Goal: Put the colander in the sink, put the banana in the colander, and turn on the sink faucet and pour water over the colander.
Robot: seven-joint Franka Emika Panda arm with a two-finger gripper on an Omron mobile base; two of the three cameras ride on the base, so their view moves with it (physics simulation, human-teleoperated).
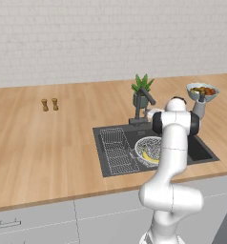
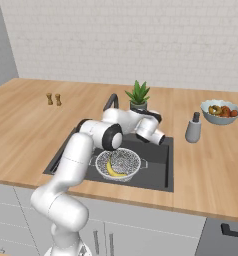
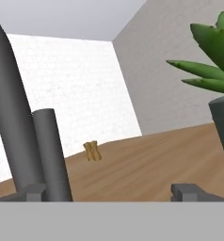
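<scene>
My gripper gapes wide, empty; I should nudge the faucet handle squarely, spout over the colander.

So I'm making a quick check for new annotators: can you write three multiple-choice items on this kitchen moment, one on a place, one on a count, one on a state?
1. Where is the banana?
A. in the colander
B. in the fruit bowl
C. on the counter

2. How many small brown shakers stand on the counter?
A. one
B. two
C. four

3. How does the hand stand by the sink faucet?
A. shut on the banana
B. shut on the plant pot
C. open, holding nothing

Answers: 1 A, yellow fruit lies inside the mesh bowl in the sink; 2 B, a pair stands together; 3 C, the tips stand wide apart, faucet post beside one.
</scene>
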